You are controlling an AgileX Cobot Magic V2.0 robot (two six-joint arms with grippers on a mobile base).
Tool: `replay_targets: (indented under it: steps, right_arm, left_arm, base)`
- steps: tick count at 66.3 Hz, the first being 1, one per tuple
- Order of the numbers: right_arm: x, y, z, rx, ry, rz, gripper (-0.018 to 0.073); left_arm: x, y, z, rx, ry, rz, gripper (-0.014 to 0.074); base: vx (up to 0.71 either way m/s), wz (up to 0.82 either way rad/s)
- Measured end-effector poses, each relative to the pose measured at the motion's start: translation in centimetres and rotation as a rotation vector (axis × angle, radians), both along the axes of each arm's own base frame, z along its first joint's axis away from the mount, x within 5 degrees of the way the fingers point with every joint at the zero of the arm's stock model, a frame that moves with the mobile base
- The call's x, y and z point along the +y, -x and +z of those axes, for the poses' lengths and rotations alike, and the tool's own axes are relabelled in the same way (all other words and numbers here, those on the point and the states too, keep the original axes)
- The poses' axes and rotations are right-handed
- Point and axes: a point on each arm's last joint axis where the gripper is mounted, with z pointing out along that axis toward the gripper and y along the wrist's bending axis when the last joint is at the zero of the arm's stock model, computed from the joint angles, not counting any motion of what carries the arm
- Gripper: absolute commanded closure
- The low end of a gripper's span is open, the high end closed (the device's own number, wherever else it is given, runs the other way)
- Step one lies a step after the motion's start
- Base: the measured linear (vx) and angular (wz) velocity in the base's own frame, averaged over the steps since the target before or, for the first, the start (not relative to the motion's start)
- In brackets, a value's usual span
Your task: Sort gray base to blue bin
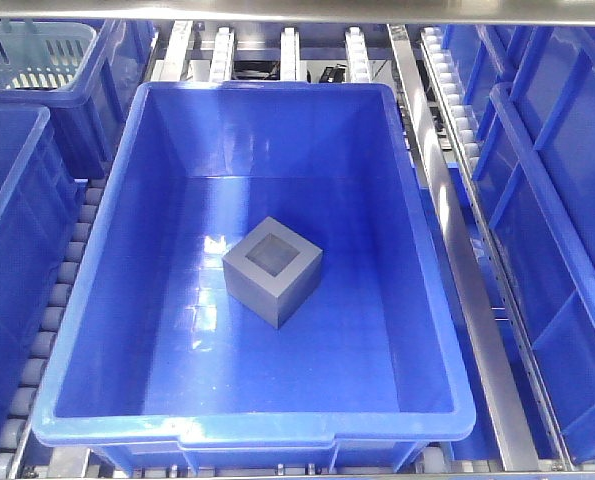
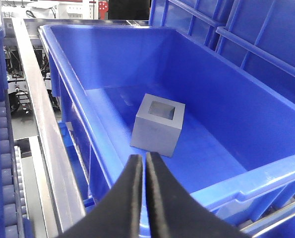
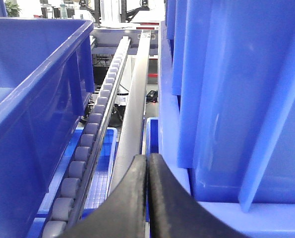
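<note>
Base (image 1: 272, 270) sits in the bin (image 1: 277, 428), recess up; I judge sorting done. Both claws, left (image 2: 145, 163) and right (image 3: 147, 166), look pressed together, empty.

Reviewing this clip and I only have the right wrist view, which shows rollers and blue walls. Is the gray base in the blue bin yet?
Observer: Yes. In the front view the gray base sits on the floor of the blue bin, roughly mid-floor, clear of all four walls.
Operator: Which way is its recess facing?
Observer: Up; the left wrist view shows the square recess on its top face.
Operator: Is the left arm holding it?
Observer: No. The left gripper is shut on nothing, near the bin's rim, apart from the block.
Operator: Anything else in the bin?
Observer: Nothing else shows inside it. A pale teal basket sits in another tote at the front view's far left corner.
</note>
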Motion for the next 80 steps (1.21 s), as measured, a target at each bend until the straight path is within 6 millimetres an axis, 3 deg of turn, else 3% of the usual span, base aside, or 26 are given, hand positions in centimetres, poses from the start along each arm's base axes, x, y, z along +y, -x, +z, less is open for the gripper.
replay_targets:
  steps: [26,56,70,80]
  right_arm:
    - [0.0,0.0,0.0,0.0,0.0,0.0,0.0568]
    - [0.0,0.0,0.0,0.0,0.0,0.0,0.0568]
    - [0.0,0.0,0.0,0.0,0.0,0.0,0.0568]
    - [0.0,0.0,0.0,0.0,0.0,0.0,0.0568]
  left_arm:
    - [0.0,-0.1,-0.3,0.003,-0.007,0.016,0.0603]
    - [1.7,-2.3,-7.3,-0.069,-0.018,0.435,0.0603]
    - [2.5,-1.7,-7.0,-0.199,-0.008,0.578,0.0603]
    - [3.1,-1.5,-7.2,-0.18,-0.006,0.681,0.0602]
  base:
    - [0.0,0.0]
    - [0.0,0.0]
    - [0.0,0.0]
    - [0.0,0.0]
